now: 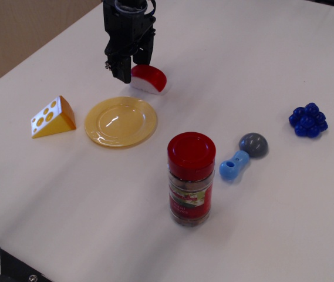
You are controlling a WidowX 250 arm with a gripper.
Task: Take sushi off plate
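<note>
My arm comes down from the top edge of the frame, left of centre, a black column standing nearly upright over the worktop (284,223), and my fingers (132,66) point straight down at the upper left of the scene. They sit right at the sushi (149,79), one finger on its left side and one behind it, but from this angle I cannot tell whether I am clamping it or have let go; the piece looks to be resting on the pale surface with its red dome up and its white base underneath. The sushi lies off the plate (121,121), just beyond the plate's upper right rim, near it but not touching. The plate is yellow and glossy and carries nothing. Counting what lies around me: one sushi, one plate, one cheese wedge (52,117) with round holes, sitting just left of the plate, and one spice jar (191,179) with a red lid, standing upright in the lower middle of the frame. To the right of the jar there is one small blue and grey toy (243,155), its grey dome end toward the upper right and its blue end toward the jar. At the far right, well apart from everything else, sits one cluster of dark blue berries (308,120).
</note>
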